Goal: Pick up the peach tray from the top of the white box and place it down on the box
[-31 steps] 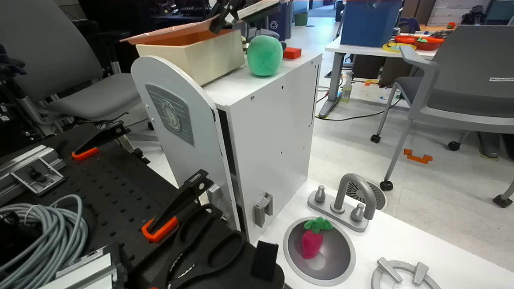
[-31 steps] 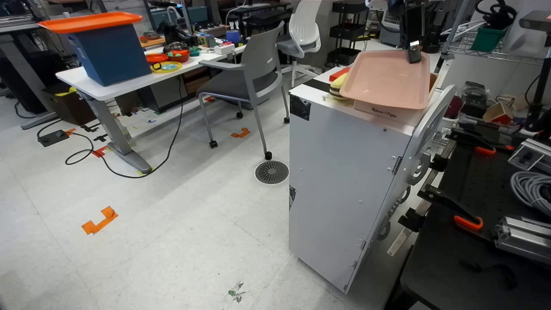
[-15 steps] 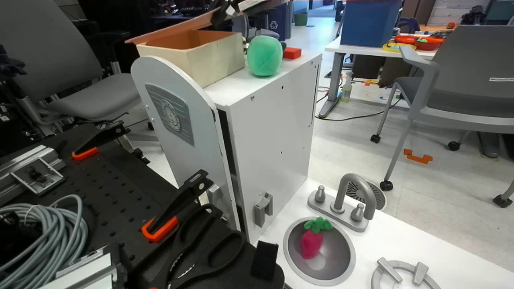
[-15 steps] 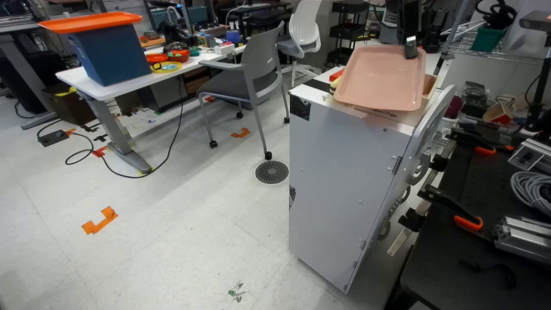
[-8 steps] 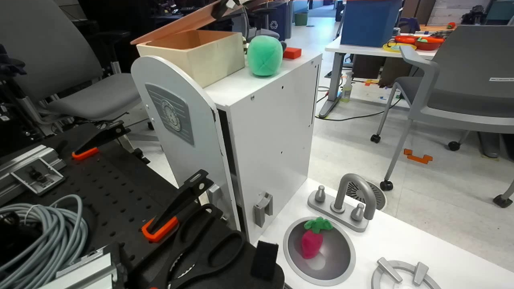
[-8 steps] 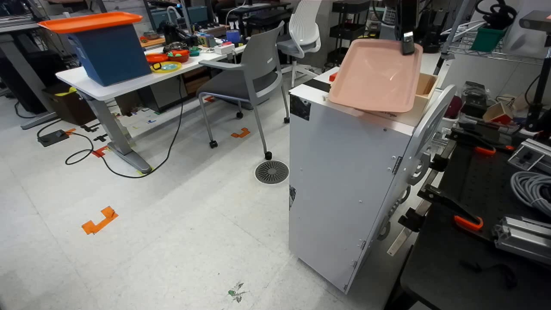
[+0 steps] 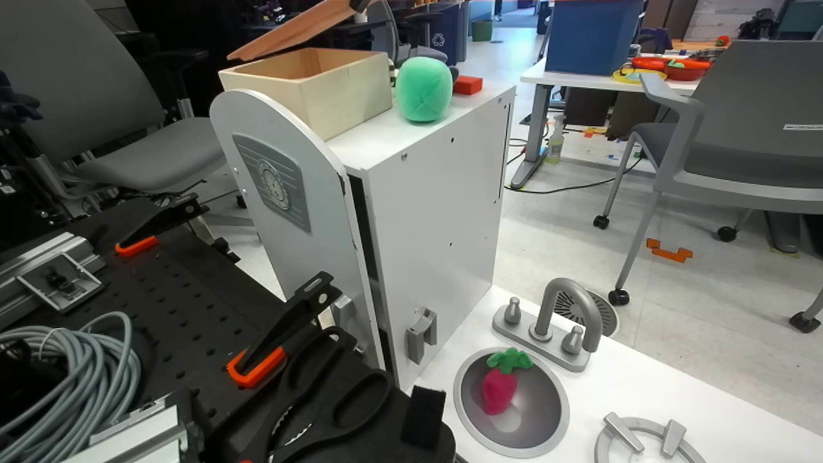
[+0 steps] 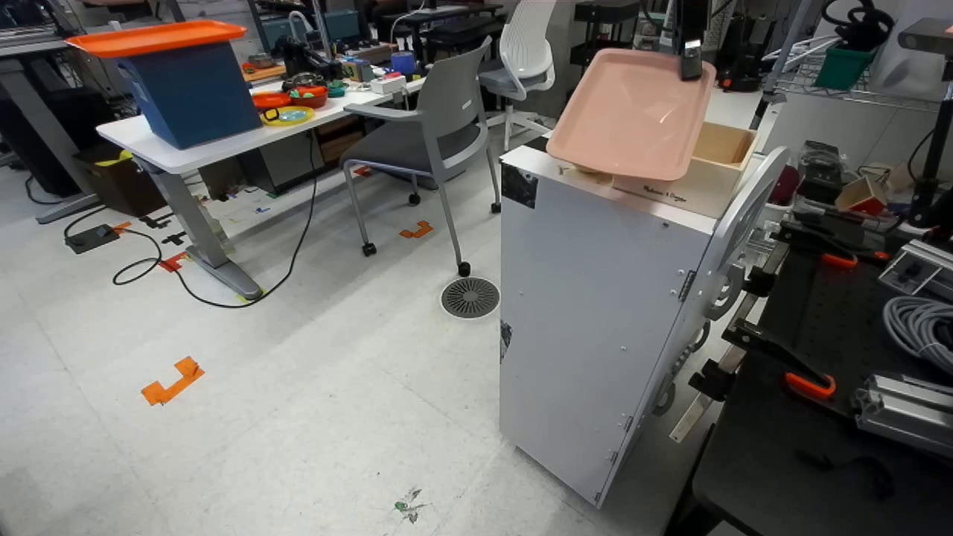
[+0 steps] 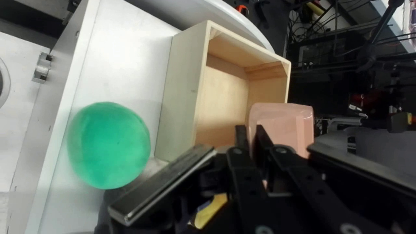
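My gripper is shut on one edge of the peach tray, the tray's rim running between the fingers in the wrist view. Steeply tilted, the tray has its gripped end up and its far end low; in an exterior view the raised part of the tray leaves the top of the picture. It hangs at the back of the open wooden bin on top of the white box. Whether its low edge touches anything, I cannot tell. In an exterior view only a dark fingertip shows against the tray.
The pale wooden bin stands open on the white box, beside a green round plush and a red block. Along one side rises a rounded white panel. A yellow object shows partly behind the gripper.
The tray, held in the gripper, has risen and tilted more steeply, drawing back off the wooden bin. The bin's inside is now uncovered. The bin and plush look unmoved.
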Action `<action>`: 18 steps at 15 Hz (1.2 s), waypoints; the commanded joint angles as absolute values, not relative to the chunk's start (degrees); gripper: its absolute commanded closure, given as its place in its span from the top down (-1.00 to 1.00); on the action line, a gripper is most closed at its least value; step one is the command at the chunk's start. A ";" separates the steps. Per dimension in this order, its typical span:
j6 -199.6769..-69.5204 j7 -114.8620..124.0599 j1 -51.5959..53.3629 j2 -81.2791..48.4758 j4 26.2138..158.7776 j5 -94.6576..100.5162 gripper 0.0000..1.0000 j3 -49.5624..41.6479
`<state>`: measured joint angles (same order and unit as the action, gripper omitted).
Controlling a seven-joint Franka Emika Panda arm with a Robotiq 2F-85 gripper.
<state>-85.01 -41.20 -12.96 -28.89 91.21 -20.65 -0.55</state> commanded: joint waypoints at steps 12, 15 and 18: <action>-85.60 -39.30 -14.12 -23.10 90.89 -22.92 -0.96 -1.12; -85.77 -38.95 -14.34 -20.87 91.74 -22.95 -0.96 -1.77; -86.18 -37.23 -14.37 -18.67 93.46 -22.42 -0.96 -2.77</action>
<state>-85.06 -38.95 -14.17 -22.06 90.32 -21.83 -1.96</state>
